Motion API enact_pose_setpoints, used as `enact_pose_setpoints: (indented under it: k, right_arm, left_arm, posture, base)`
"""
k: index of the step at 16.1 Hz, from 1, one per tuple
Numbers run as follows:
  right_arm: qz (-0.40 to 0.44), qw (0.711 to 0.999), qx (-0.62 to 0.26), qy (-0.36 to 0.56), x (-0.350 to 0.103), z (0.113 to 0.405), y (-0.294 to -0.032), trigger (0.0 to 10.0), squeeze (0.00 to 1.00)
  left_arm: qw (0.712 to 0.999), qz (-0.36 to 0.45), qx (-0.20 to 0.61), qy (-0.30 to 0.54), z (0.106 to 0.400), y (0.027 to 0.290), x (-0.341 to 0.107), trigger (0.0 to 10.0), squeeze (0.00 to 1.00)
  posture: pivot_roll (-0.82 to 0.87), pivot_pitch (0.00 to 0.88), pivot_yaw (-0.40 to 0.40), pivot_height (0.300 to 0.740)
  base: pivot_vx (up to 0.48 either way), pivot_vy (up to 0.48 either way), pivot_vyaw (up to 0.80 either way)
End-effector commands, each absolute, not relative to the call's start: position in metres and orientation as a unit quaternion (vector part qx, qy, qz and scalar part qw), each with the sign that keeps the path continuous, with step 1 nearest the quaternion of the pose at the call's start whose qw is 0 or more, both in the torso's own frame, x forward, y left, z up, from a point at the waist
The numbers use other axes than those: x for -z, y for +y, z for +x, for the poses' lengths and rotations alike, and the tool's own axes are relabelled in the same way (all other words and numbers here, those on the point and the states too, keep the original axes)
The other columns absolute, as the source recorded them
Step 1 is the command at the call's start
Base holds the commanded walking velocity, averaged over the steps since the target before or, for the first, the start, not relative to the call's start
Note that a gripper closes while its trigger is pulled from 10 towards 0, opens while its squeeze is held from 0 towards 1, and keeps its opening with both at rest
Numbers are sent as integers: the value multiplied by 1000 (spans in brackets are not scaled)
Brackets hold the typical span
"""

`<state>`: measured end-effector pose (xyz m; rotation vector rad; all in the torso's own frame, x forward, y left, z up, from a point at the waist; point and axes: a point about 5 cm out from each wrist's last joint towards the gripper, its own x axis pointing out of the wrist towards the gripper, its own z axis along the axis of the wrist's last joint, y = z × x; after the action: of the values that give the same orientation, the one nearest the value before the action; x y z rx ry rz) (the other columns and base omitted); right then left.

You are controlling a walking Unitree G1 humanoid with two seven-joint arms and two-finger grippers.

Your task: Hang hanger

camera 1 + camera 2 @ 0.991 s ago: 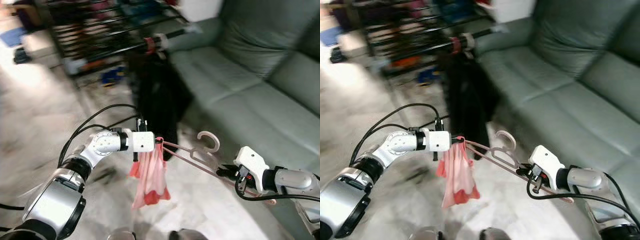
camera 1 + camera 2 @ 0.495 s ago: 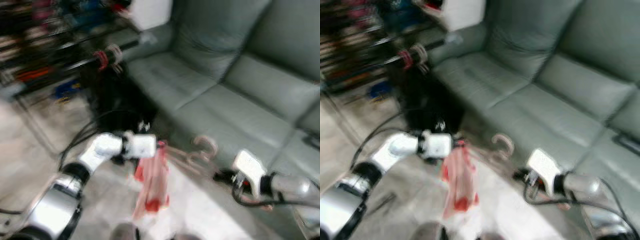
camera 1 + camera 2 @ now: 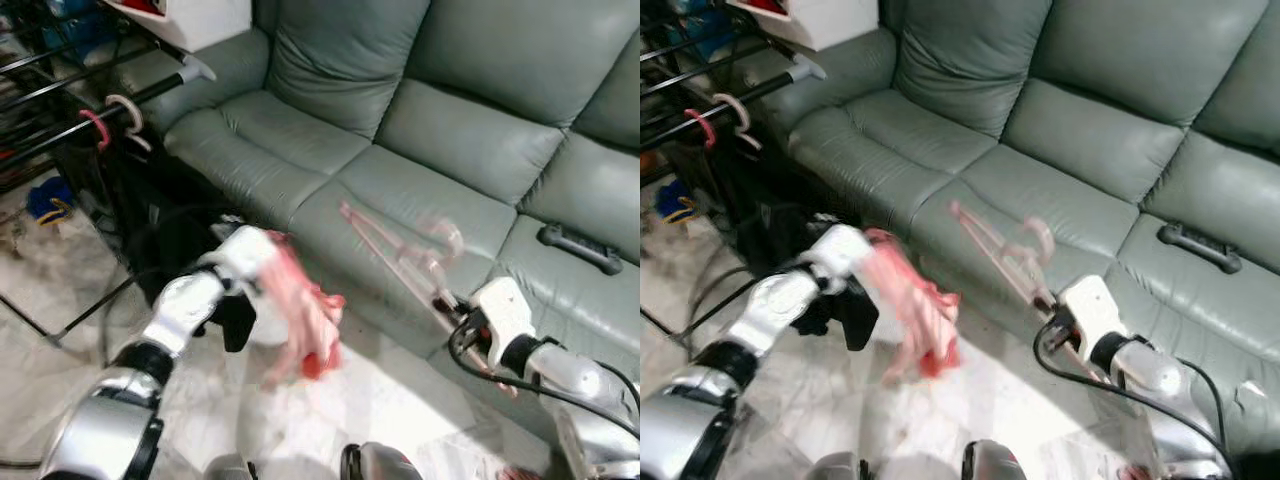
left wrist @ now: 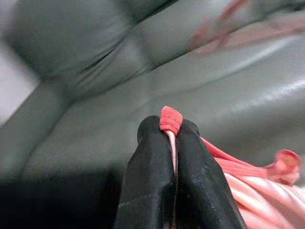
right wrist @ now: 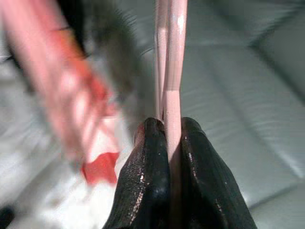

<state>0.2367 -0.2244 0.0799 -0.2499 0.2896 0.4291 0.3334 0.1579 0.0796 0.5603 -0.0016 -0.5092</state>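
Pink plastic is what my right gripper (image 5: 167, 125) has: its two black fingers are pressed tight on one thin arm of the pink hanger (image 3: 400, 250). The hanger sticks up from that gripper, in front of the green sofa (image 3: 450, 150), with its hook at the side, over the sofa seat. It looks blurry, so I cannot tell just how it tilts.

My left gripper (image 4: 170, 126) has its fingers squeezed together on a fold of the pink cloth (image 3: 300, 320). The cloth hangs in front of the sofa too, a bit apart from the hanger. It is not on the hanger at all.

The clothes rail (image 3: 110, 105) is beside the sofa's arm rest, with two other hooks (image 3: 115, 110) on it and dark clothes below. A black remote (image 3: 580, 250) lies on the sofa seat, well away from the rail.

I think the hanger is light and stiff, but thin, so it could bend or snap if I push hard. It is smooth, so it may slip and spin in my grip. Holding it on the arm is good, since that keeps the hook free for the rail. The cloth is soft and floppy and will swing.
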Motion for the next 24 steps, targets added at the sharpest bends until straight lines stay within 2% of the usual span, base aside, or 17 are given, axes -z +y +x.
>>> enact_pose_setpoints:
  k: [1,4,8,12,15,22,24]
  right_arm:
    - [-115,975,-158,105,-90,237,-228,10000,0]
    - [-107,980,-143,86,-85,227,-214,10000,0]
    - [-92,981,-142,98,-78,224,-207,10000,0]
    - [-81,980,-149,100,-78,220,-206,10000,0]
    - [-85,980,-150,104,-75,220,-204,10000,0]
    - [-85,977,-161,110,-72,224,-200,10000,0]
    - [-80,977,-162,109,-72,225,-199,10000,0]
  left_arm:
    - [949,240,203,4,335,162,-79,10000,0]
    - [960,208,186,16,334,164,-77,10000,0]
    - [926,263,270,1,331,154,-83,10000,0]
    - [927,258,273,5,333,157,-87,10000,0]
    - [923,266,276,9,332,163,-89,10000,0]
    - [909,286,302,1,329,157,-92,10000,0]
    - [902,298,312,-11,326,152,-92,10000,0]
  posture:
    - [-92,58,-21,740]
    - [-88,60,-13,740]
    - [-84,70,-4,740]
    - [-80,79,-1,740]
    - [-75,77,0,740]
    - [-71,67,0,740]
    - [-70,65,0,740]
  base:
    - [0,0,0]
    - [0,0,0]
    - [0,0,0]
    - [0,0,0]
    - [0,400,0]
    - [0,480,-771]
    - [0,379,-222]
